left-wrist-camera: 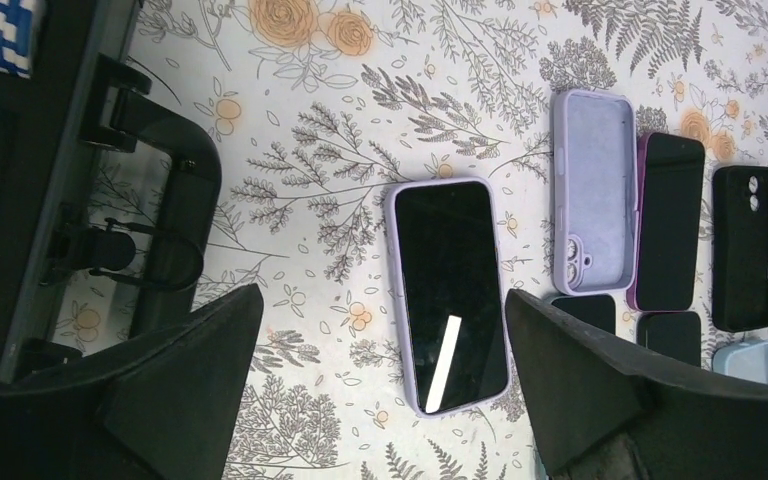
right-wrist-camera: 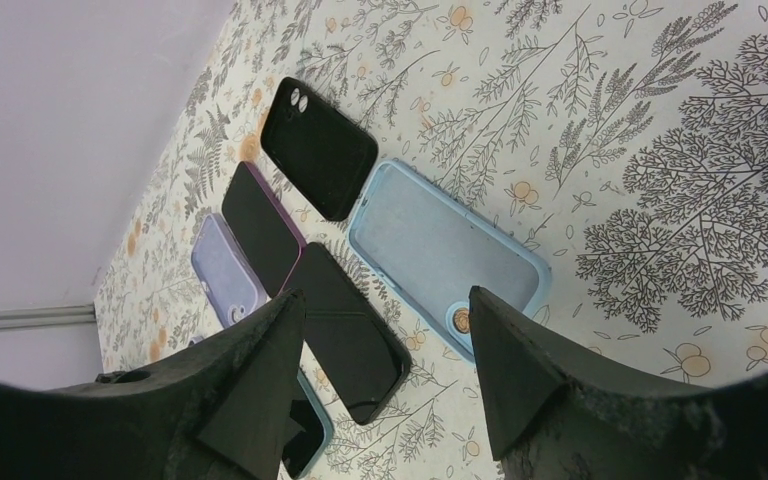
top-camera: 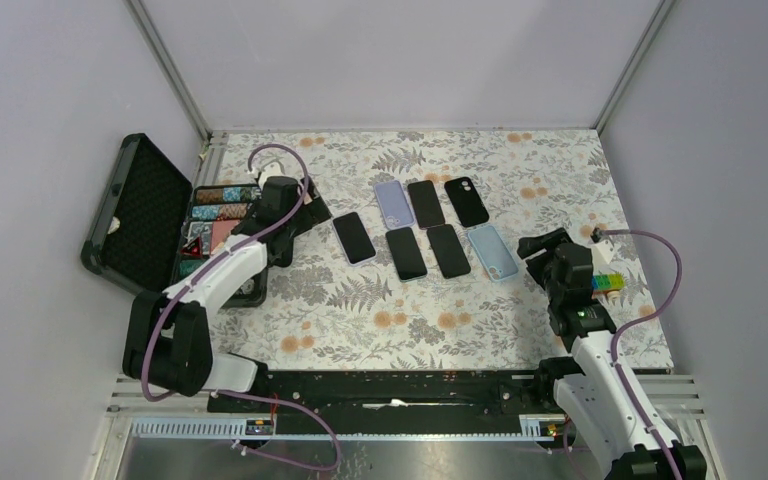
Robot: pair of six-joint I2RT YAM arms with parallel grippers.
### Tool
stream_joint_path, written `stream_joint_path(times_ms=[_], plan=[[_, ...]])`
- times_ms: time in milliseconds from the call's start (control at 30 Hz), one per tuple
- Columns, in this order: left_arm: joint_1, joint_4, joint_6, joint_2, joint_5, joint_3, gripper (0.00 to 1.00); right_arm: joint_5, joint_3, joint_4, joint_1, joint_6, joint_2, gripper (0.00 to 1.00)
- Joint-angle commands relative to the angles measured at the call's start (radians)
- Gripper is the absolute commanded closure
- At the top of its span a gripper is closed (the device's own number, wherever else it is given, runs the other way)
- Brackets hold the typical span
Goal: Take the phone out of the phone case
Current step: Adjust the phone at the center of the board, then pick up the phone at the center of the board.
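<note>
Bases of both arms sit at the near edge of the flowery table (top-camera: 360,320), with a wide strip of bare cloth in front of them, easily the roomiest part of the surface. Moving out, the right gripper (top-camera: 538,250) hangs low on the right side with its jaws partway apart and nothing between them. Some colored blocks (top-camera: 610,282) sit just beside it toward the right edge, so it's a bit tight over there. Right in front of it is an empty light blue case (right-wrist-camera: 440,250), lined up with two dark phones (top-camera: 406,253) in the near row. On the left, the left gripper (left-wrist-camera: 382,310) is spread wide and holding nothing, hovering over the cloth right at the lilac-cased phone (left-wrist-camera: 450,290). That one lies flat and screen up, on its own, just left of the cluster. Behind the near row are an empty lilac case (left-wrist-camera: 592,190), a purple-cased phone (left-wrist-camera: 670,220) and a black case (left-wrist-camera: 745,245), packed side by side. An open black carry case (top-camera: 140,215) full of patterned cases crowds the left edge, close to the left wrist. Past the far row there's a band of open cloth, then the walls (top-camera: 390,60) box it all in.
</note>
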Motion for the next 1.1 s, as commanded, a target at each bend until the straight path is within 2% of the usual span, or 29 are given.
stream_joint_path(times_ms=[0,100,200,300,467,567,733,1067], plan=[[-0.001,0.002,0.02,-0.01,0.02,0.05,0.08,-0.001,-0.003,0.047,-0.007,0.001,0.008,0.33],[-0.053,-0.101,-0.023,0.068,-0.005,0.118,0.08,-0.031,0.004,0.048,-0.007,-0.007,0.039,0.33],[-0.12,-0.136,-0.076,0.157,-0.02,0.163,0.01,-0.083,0.014,0.043,-0.007,-0.013,0.062,0.33],[-0.182,-0.214,-0.144,0.266,-0.067,0.235,0.01,-0.141,0.033,0.029,-0.007,-0.031,0.08,0.32],[-0.242,-0.236,-0.257,0.366,-0.135,0.276,0.01,-0.187,0.061,-0.032,-0.007,-0.048,0.088,0.24],[-0.253,-0.269,-0.286,0.409,-0.158,0.303,0.01,-0.202,0.041,-0.035,-0.007,-0.043,0.07,0.15],[-0.258,-0.277,-0.244,0.469,-0.152,0.338,0.01,-0.204,0.025,-0.044,-0.007,-0.055,0.044,0.11],[-0.258,-0.325,-0.2,0.55,-0.144,0.396,0.01,-0.25,0.006,0.018,-0.007,-0.044,0.094,0.12]])
